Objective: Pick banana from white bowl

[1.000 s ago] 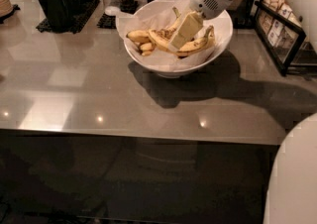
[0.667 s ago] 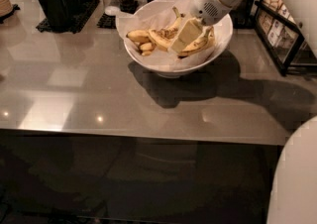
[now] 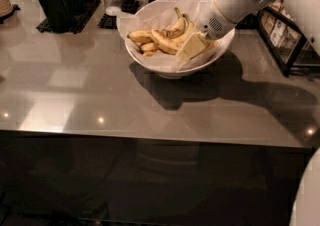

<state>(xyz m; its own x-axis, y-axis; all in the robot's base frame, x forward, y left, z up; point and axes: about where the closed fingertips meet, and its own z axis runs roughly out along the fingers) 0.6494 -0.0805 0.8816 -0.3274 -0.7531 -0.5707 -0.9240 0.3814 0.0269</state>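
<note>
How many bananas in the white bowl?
At least 5 visible, including long curved banana mid-bowl, second banana arching behind it, two short bananas at left. Gripper covers the white bowl's right side, may hide more.

The end effector (image 3: 193, 46) sits in the white bowl (image 3: 172, 70) beside the banana (image 3: 167, 44).

I see the gripper (image 3: 193, 45) inside the white bowl (image 3: 150, 63), just right of the banana (image 3: 165, 42); bowl on table (image 3: 100, 95), cups (image 3: 56, 4) behind-left.
</note>
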